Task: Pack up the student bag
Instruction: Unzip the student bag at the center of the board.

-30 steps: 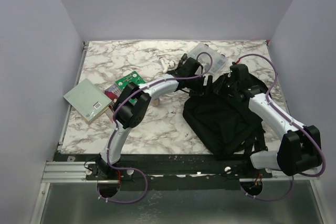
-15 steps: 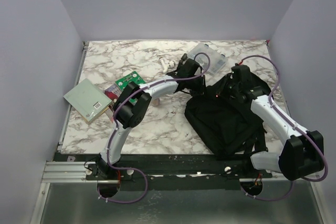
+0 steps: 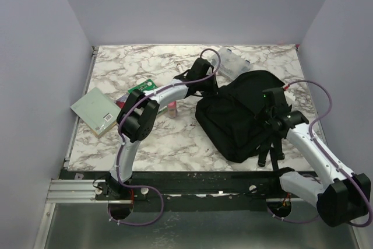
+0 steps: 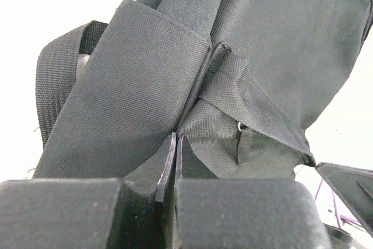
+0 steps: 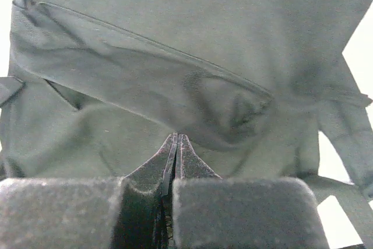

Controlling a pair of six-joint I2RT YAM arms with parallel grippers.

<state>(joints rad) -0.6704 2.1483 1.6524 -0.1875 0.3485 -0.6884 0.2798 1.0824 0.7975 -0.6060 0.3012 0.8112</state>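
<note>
The student bag (image 3: 239,121), a large black fabric backpack, lies on the right half of the marble table (image 3: 116,68), its straps (image 3: 271,153) trailing toward the near edge. My left gripper (image 3: 214,90) is at the bag's upper left corner. In the left wrist view its jaws (image 4: 176,137) are shut, tips pinched into a fabric seam of the bag (image 4: 145,86). My right gripper (image 3: 269,109) sits on the bag's right side. Its jaws (image 5: 177,136) are shut too, tips just above the fabric of the bag (image 5: 175,56).
A clear plastic compartment box (image 3: 233,62) stands behind the bag. Left of the left arm lie a green circuit board (image 3: 141,87) and a grey-green book (image 3: 96,111); a small pink bottle (image 3: 172,108) stands between that arm and the bag. Purple walls close in three sides.
My left gripper has shut on the bag's corner and drawn it leftward. The right arm pulled back toward the near edge, and the bag's top lies flatter.
</note>
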